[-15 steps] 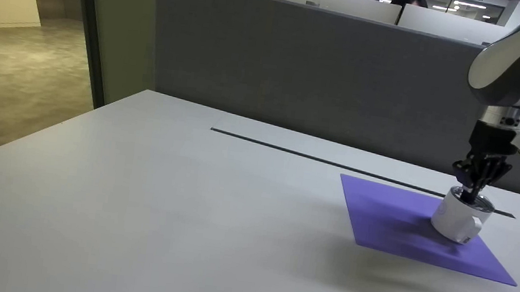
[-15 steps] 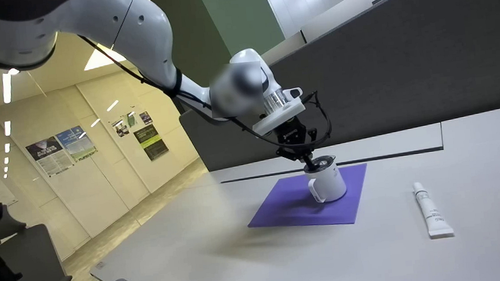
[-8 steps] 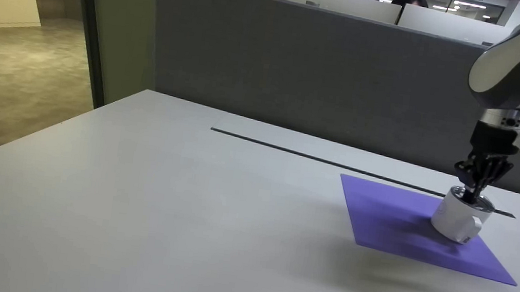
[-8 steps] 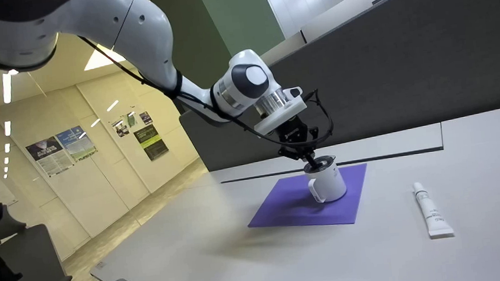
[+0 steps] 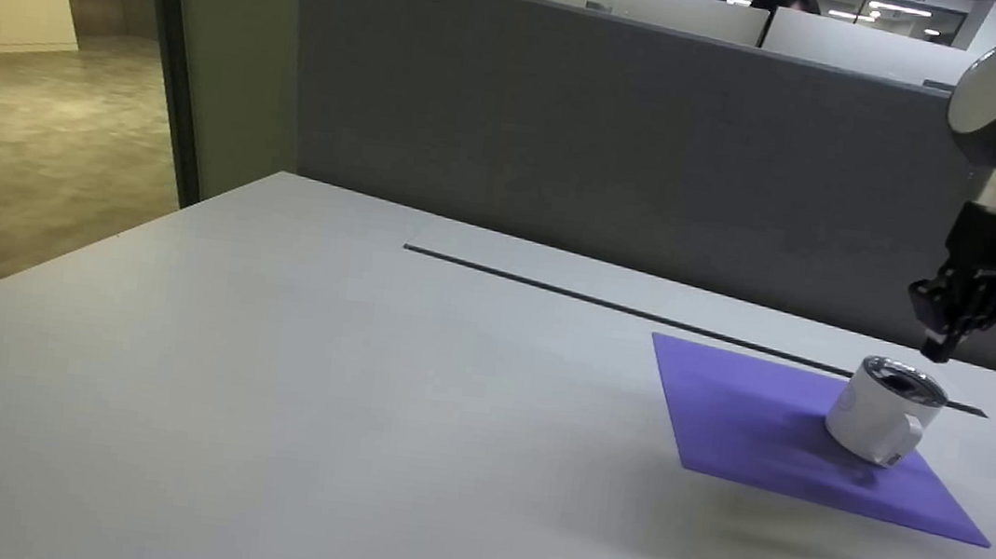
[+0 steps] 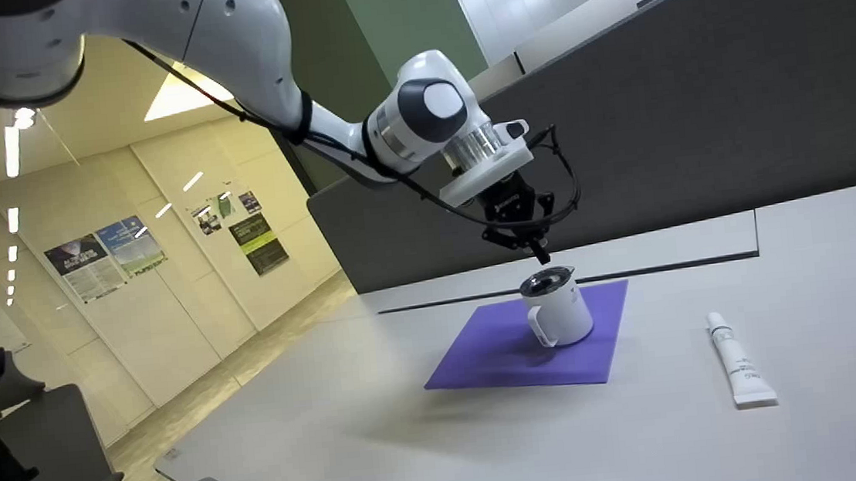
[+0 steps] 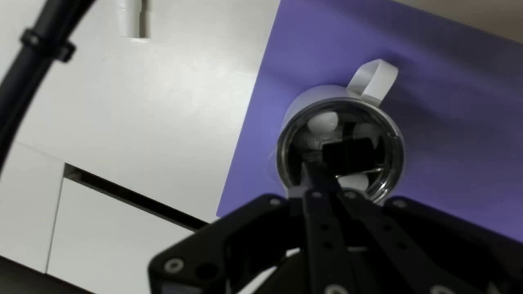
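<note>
Black, the gripper (image 6: 543, 257) has its two fingers pressed together, no gap showing and nothing between them. Joined so, they form one slim tip that looks narrow enough to fit within the rim of the glossy lid (image 6: 546, 281) below. That tip hangs just above the lid's back part, apart from it in both exterior views. Whether the dark patch on the lid is a slider or a reflection, I cannot tell.

Under the lid, the white mug (image 6: 563, 320) stands upright on its flat base, presumably why it is steady unheld; its axis is vertical, lid end up. Its handle (image 7: 380, 81) points away from the back edge of the worktop (image 6: 617, 449), well out of the fingers' way.

A purple sheet (image 6: 485, 359) carries the mug just in from its edge facing the white tube (image 6: 741, 368); the strong colour probably marks out that spot. The tube lies flat, cap toward the worktop's back edge, its wide tail likely stopping any roll. Farther back, a dark slot (image 5: 608, 305) runs between sheet and grey partition (image 5: 571, 128).
</note>
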`<control>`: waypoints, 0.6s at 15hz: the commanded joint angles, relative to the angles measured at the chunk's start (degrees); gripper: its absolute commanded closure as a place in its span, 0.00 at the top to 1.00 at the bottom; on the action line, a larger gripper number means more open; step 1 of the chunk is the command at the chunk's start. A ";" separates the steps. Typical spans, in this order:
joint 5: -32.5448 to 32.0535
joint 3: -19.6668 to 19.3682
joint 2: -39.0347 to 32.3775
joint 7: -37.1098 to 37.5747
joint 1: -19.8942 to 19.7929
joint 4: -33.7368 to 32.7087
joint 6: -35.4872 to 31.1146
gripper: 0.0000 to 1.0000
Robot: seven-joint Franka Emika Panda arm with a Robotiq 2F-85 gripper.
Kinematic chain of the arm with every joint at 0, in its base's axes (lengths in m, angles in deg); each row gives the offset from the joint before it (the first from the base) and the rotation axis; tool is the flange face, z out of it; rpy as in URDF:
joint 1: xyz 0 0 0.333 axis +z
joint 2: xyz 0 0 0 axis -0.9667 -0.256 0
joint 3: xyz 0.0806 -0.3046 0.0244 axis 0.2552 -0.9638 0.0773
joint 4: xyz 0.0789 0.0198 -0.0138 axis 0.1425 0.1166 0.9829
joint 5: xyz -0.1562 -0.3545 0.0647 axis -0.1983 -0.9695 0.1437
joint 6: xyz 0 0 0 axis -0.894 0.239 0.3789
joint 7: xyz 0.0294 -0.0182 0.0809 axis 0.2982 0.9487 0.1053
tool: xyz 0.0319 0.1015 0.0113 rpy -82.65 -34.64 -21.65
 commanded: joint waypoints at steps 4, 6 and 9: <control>3.34 0.92 6.29 -8.41 -3.94 -1.55 13.97 0.54; 3.71 0.32 6.46 -8.70 -3.99 -2.45 17.01 0.67; 3.81 -0.14 6.37 -7.67 -3.93 -2.95 18.13 0.87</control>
